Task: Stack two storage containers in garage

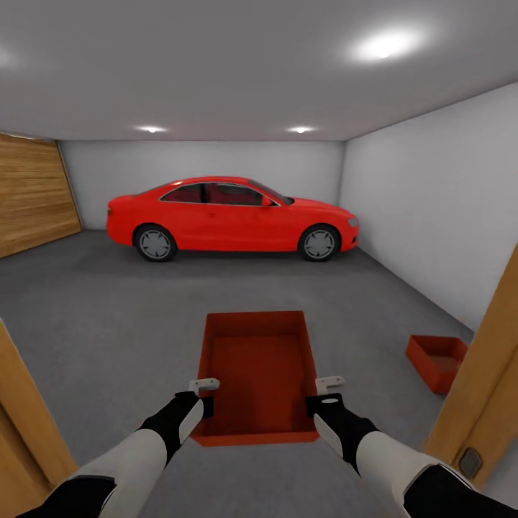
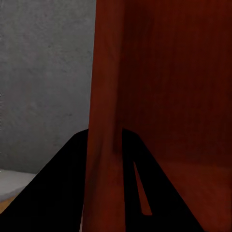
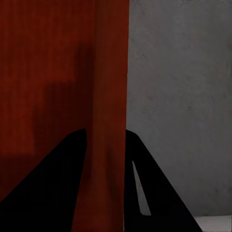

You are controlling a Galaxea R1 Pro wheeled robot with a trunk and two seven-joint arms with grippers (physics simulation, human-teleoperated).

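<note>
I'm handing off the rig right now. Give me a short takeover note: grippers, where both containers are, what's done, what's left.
Left gripper: shut on the carried container's left wall.
Right gripper: shut on its right wall.
Carried storage container: held level between both arms, at the garage doorway, above the grey floor.
Second storage container: already on the garage floor, ahead to the right near the white wall.
Done: both containers have reached the garage; one is placed.
Left: drive to the floor container, set the carried one on top, release.
</note>
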